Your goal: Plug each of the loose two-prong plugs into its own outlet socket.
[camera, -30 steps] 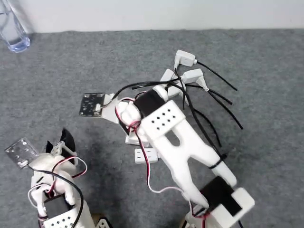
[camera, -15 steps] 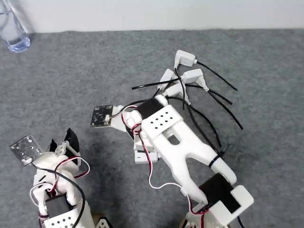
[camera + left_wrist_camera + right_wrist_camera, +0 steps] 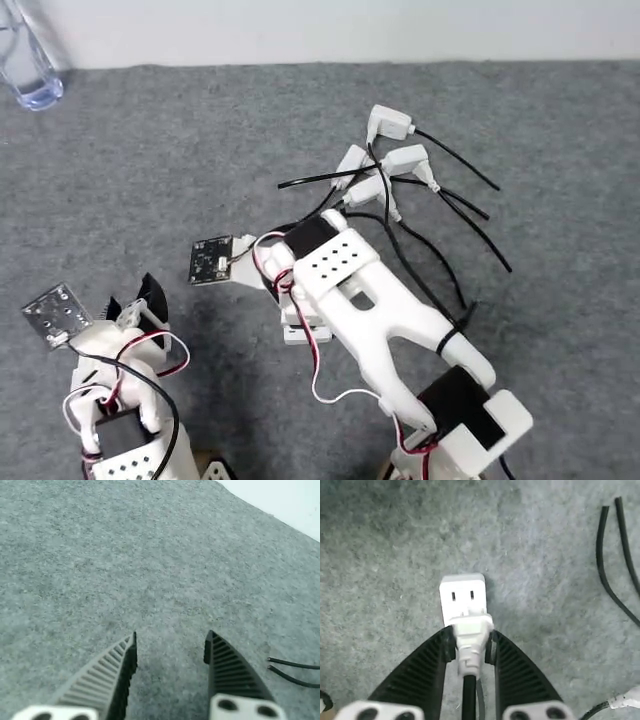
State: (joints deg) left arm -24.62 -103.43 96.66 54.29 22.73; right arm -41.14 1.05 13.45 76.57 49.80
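right gripper [image 3: 470,638] of mine is clamped on a white two-prong plug [image 3: 469,628], the black ridged fingers [image 3: 427,665] pressing its two sides and its black cord [image 3: 468,695] running back between them. the plug's front end sits against the near edge of a white rectangular outlet block [image 3: 462,594], which lies flat on the grey felt table top [image 3: 380,555] with one pair of slots showing just ahead of the plug; i cannot tell whether the prongs are in. against a second ago, my right arm has come down toward the table. in the high view the small dark circuit board [image 3: 212,260] at its wrist now sits lower in the picture, and the arm covers part of the outlet block, which then lay in the open beside it. half a second ago the arm was already almost where it is now. my left gripper [image 3: 171,637] stands wide apart with nothing between its fingers, over bare felt at the near left of the table, well apart from the block; it has shifted only slightly in that second. the other loose white plugs [image 3: 388,124] lie clustered beyond my right arm, their black cords trailing off to the side, just where they lay before.
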